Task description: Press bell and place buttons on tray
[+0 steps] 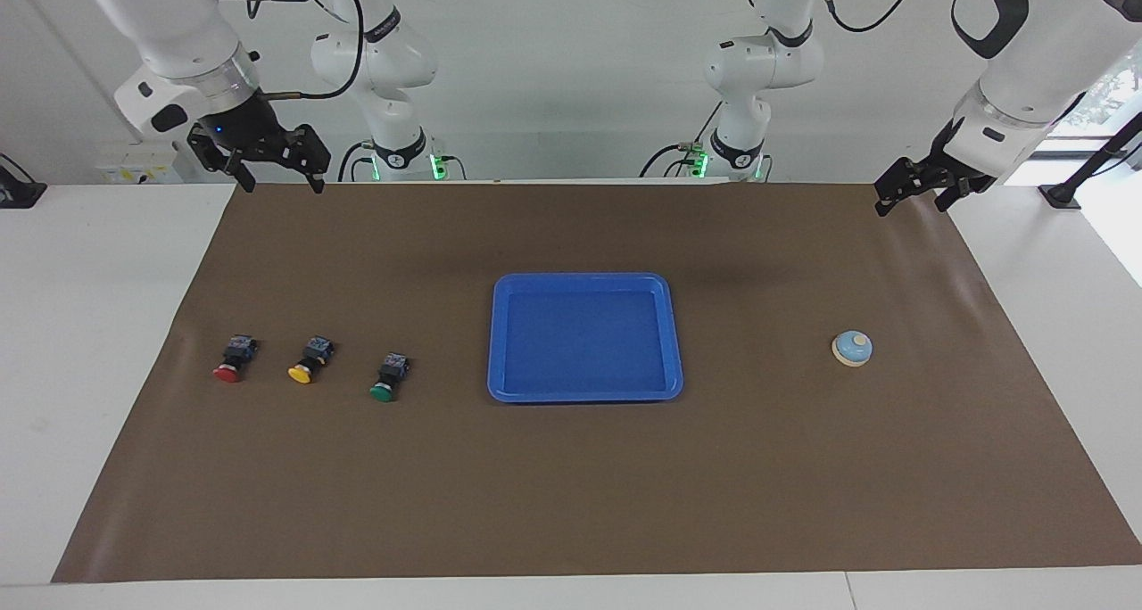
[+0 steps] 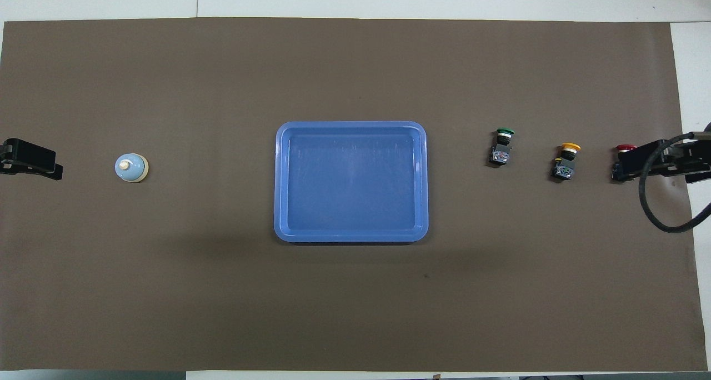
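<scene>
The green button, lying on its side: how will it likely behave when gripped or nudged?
The green button looks rigid, probably light. Its round cap may let it roll or pivot if nudged. The blocky black body should give flat faces for a steady grip.

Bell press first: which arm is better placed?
Left, probably. The bell sits at the left arm's end of the table, with the left gripper raised at that end. The right gripper hangs above the other end, past the tray, near the buttons.

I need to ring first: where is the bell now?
The bell sits alone on the brown mat, toward the left arm's end of the table, beside the tray.
</scene>
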`<action>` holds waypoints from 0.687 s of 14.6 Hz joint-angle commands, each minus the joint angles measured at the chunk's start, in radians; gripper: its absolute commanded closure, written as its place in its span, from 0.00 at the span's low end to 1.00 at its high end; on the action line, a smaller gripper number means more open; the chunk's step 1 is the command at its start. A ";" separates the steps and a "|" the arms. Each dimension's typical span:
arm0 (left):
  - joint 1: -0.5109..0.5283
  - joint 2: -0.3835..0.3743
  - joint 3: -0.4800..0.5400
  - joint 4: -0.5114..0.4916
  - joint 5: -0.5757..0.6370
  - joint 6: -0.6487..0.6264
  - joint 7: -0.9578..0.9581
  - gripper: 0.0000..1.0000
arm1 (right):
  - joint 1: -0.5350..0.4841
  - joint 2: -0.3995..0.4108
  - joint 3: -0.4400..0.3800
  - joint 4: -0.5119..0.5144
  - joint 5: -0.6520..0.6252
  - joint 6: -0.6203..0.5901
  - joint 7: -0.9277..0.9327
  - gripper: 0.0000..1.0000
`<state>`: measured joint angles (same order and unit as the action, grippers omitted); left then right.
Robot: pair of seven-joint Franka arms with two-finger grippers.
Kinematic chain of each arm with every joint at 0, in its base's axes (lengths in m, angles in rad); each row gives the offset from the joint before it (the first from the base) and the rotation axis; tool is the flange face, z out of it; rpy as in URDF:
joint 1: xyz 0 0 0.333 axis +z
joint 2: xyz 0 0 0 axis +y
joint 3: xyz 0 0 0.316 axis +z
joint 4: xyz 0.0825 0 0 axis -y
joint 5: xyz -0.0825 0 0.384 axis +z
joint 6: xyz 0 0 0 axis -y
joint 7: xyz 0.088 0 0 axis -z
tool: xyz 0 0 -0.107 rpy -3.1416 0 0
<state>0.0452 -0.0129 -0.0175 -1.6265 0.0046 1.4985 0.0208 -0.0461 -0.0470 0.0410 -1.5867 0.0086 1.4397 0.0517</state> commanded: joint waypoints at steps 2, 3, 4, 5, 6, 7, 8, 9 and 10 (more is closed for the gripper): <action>-0.005 -0.002 0.004 0.004 0.000 0.012 0.005 0.00 | -0.014 -0.016 0.008 -0.019 -0.015 0.002 -0.019 0.00; 0.001 -0.004 0.002 0.002 0.000 0.012 0.002 0.00 | -0.014 -0.016 0.008 -0.019 -0.015 0.002 -0.019 0.00; 0.002 -0.004 0.002 0.002 -0.005 0.028 0.005 0.00 | -0.014 -0.016 0.008 -0.019 -0.015 0.002 -0.019 0.00; 0.002 -0.004 0.004 -0.001 -0.005 0.054 0.004 0.00 | -0.014 -0.016 0.008 -0.019 -0.015 0.002 -0.019 0.00; -0.001 -0.006 0.004 -0.009 -0.005 0.063 -0.001 0.00 | -0.014 -0.016 0.010 -0.019 -0.016 0.002 -0.018 0.00; -0.004 -0.006 0.005 -0.018 -0.003 0.074 0.004 0.00 | -0.012 -0.016 0.008 -0.019 -0.015 0.002 -0.019 0.00; 0.001 -0.009 0.004 -0.032 -0.003 0.129 0.004 0.09 | -0.014 -0.016 0.008 -0.019 -0.015 0.002 -0.019 0.00; 0.002 -0.012 0.005 -0.050 -0.003 0.156 0.001 0.62 | -0.014 -0.016 0.008 -0.019 -0.015 0.002 -0.019 0.00; 0.005 -0.013 0.007 -0.055 -0.005 0.161 -0.002 1.00 | -0.014 -0.016 0.010 -0.019 -0.015 0.002 -0.019 0.00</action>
<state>0.0454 -0.0125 -0.0162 -1.6442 0.0046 1.6139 0.0202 -0.0461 -0.0470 0.0410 -1.5867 0.0086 1.4397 0.0517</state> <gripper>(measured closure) 0.225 0.000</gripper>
